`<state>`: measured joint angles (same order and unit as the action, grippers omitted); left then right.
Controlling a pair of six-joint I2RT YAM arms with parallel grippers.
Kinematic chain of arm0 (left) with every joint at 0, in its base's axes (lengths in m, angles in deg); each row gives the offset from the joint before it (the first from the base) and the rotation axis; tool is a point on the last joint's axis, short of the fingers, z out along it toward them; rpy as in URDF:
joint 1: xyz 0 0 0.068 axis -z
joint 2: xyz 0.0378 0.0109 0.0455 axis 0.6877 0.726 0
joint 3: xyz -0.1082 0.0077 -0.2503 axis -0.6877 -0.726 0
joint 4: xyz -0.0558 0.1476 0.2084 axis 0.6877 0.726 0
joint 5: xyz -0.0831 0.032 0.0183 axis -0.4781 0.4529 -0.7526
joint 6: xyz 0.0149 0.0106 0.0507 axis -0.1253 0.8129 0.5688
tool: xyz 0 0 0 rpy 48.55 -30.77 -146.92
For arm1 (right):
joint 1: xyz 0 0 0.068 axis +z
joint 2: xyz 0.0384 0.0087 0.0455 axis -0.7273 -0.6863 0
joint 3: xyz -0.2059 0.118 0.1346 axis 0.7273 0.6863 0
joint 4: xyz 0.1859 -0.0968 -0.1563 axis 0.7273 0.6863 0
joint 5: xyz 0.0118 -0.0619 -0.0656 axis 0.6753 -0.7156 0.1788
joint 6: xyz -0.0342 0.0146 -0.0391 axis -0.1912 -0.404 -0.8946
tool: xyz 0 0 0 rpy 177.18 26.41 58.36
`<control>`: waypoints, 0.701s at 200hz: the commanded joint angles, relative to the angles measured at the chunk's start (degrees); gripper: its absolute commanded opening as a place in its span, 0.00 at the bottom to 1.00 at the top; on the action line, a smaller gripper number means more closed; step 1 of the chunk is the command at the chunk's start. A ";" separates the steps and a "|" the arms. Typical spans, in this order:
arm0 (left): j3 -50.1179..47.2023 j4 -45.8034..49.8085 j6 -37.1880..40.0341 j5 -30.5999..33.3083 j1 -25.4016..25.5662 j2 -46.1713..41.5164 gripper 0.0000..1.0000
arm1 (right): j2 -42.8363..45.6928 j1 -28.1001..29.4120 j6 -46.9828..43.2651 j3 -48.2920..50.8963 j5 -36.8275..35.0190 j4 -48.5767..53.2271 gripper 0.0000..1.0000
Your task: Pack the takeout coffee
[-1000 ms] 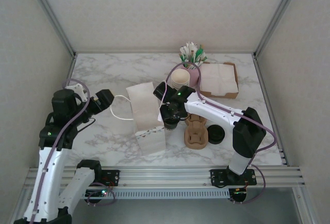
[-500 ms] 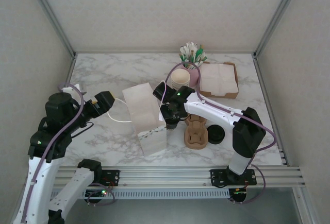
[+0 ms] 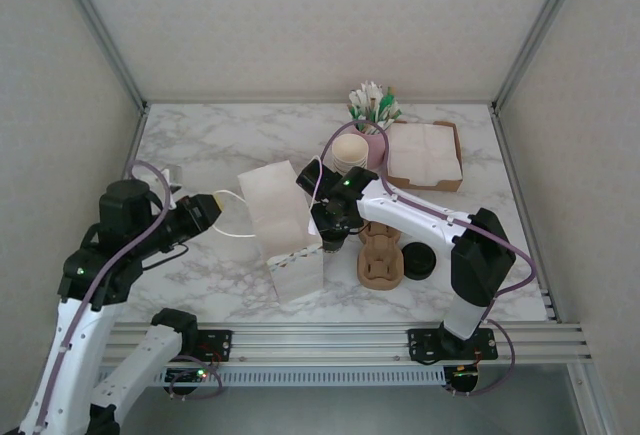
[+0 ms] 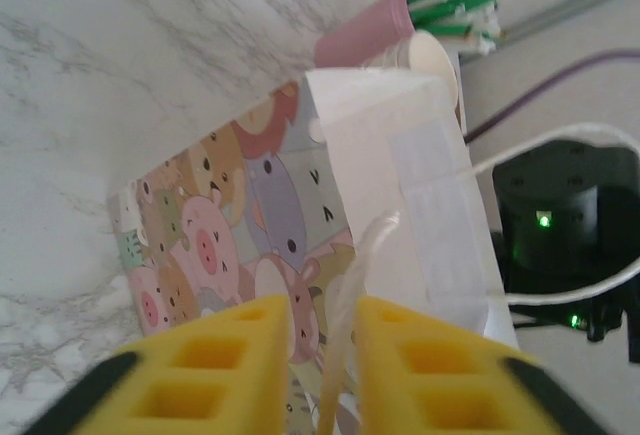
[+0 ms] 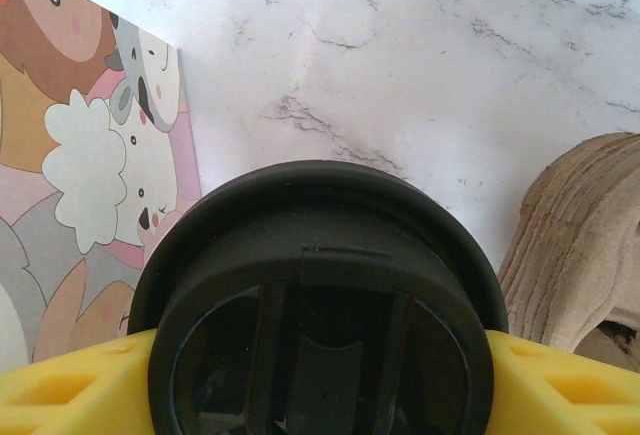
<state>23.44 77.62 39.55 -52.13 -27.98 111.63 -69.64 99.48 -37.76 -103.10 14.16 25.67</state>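
A stack of cream-beige paper cups stands at the back beside a pink cup (image 3: 374, 145). A white paper bag (image 3: 283, 225) printed with cartoon animals (image 4: 220, 235) stands in the middle of the table. My left gripper (image 3: 208, 210) is to its left, its yellow fingers (image 4: 250, 355) shut on the bag's thin white handle (image 4: 350, 285). My right gripper (image 3: 330, 223) is at the bag's right side, shut on the takeout coffee, a cup with a round black lid (image 5: 320, 285).
A brown pulp cup carrier (image 3: 380, 255) lies right of the right gripper, with a second black lid (image 3: 418, 260) beside it. A cardboard box of napkins (image 3: 427, 153) sits at the back right. The pink cup holds green-and-white sticks (image 3: 372, 103).
My left gripper stayed by the bag's handle and closed on it. The bag shifted slightly. The right arm has not moved.
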 commanded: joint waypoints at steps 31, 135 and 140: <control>6.62 -0.55 4.37 2.71 1.36 3.73 0.00 | -6.78 -0.30 -0.03 5.34 -6.94 9.95 0.73; 10.41 2.65 8.91 12.21 1.24 9.34 0.00 | -7.20 0.10 -0.06 5.09 -7.58 10.34 0.72; 10.28 2.92 9.22 12.96 1.24 9.27 0.00 | -7.33 0.17 -0.11 5.04 -7.84 10.43 0.72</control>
<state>32.59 78.47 46.56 -42.49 -27.04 121.60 -69.70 100.18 -37.54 -103.10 12.81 25.60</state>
